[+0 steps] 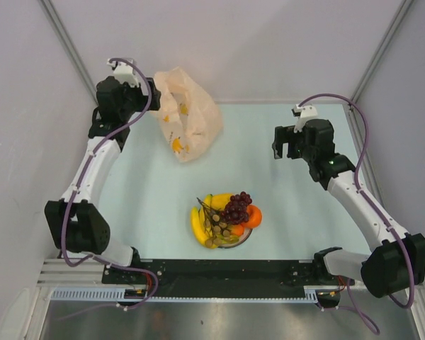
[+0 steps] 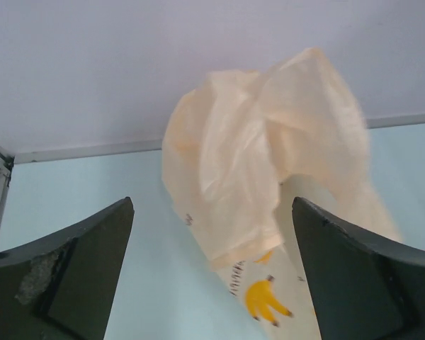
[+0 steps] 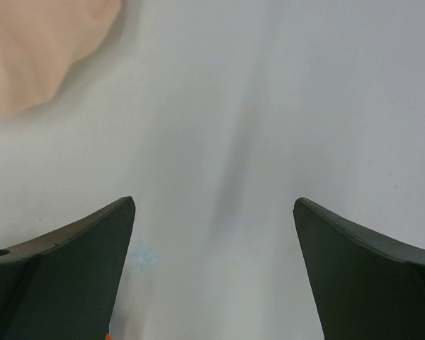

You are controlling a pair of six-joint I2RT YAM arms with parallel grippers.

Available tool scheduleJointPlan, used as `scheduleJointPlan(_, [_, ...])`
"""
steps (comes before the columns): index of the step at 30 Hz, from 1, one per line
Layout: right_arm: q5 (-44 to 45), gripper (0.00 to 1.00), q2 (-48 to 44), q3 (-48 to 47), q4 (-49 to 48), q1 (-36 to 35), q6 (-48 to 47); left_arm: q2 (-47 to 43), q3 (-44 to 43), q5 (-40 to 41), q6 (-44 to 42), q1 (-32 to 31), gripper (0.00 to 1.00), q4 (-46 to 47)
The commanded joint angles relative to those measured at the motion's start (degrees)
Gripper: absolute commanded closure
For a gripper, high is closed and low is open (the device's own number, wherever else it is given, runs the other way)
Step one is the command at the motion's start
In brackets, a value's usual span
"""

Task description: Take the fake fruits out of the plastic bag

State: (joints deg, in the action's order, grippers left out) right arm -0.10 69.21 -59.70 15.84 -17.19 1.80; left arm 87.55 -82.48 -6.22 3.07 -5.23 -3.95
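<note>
Fake fruits point(image 1: 225, 218), small glossy plastic pieces including a yellow banana bunch, dark purple grapes and an orange, lie heaped on a round white plate point(image 1: 245, 239) at the near middle of the pale green desk point(image 1: 297, 212). The thin, crinkly, pale-orange plastic bag point(image 1: 189, 124) lies crumpled at the far left, well apart from the plate. It looks slack, but whether any fruit is inside cannot be told.

The left hand point(image 1: 154, 95) hovers just beside the bag, fingers apart and holding nothing. Its wrist view shows the bag ahead of the spread fingers, untouched. The right hand point(image 1: 287, 150) hangs over bare desk at the right, likewise apart and empty.

Assessment: unloading appears complete or nearly so. Recommended: check the bag before finishing. Pinch it at the closed end, not the mouth, lift gently, and let any leftover piece slide out toward the plate. Keep the right hand clear of the heap.
</note>
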Motion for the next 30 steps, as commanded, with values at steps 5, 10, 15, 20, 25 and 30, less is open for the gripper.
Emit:
scheduleJointPlan(5, [13.1,0.0,-0.8,-5.3,7.8,-2.8,-0.7,-15.1,9.3,-8.7,-2.0,0.4,0.0,-0.8])
scheduleJointPlan(10, [13.8,0.0,-2.8,-5.3,11.2,-3.9,0.1,-22.1,15.5,-10.0,-6.6,0.6,0.0,-3.9])
scheduleJointPlan(15, [15.8,0.0,-4.3,-5.2,14.6,-4.3,0.7,-27.2,21.5,-13.7,-11.0,1.1,0.0,-7.0])
scheduleJointPlan(20, [15.8,0.0,-5.5,-3.3,14.7,-3.9,-0.1,-30.5,26.0,-14.0,-11.3,1.2,0.0,-8.4])
scheduleJointPlan(25, [14.6,0.0,-6.0,-2.3,14.4,-2.7,-0.1,-32.8,32.0,-16.4,-7.7,2.2,0.0,-6.3])
scheduleJointPlan(30, [14.2,0.0,-7.4,-0.4,15.0,-1.0,-0.4,-34.9,36.7,-19.5,-3.6,4.3,0.0,-3.8])
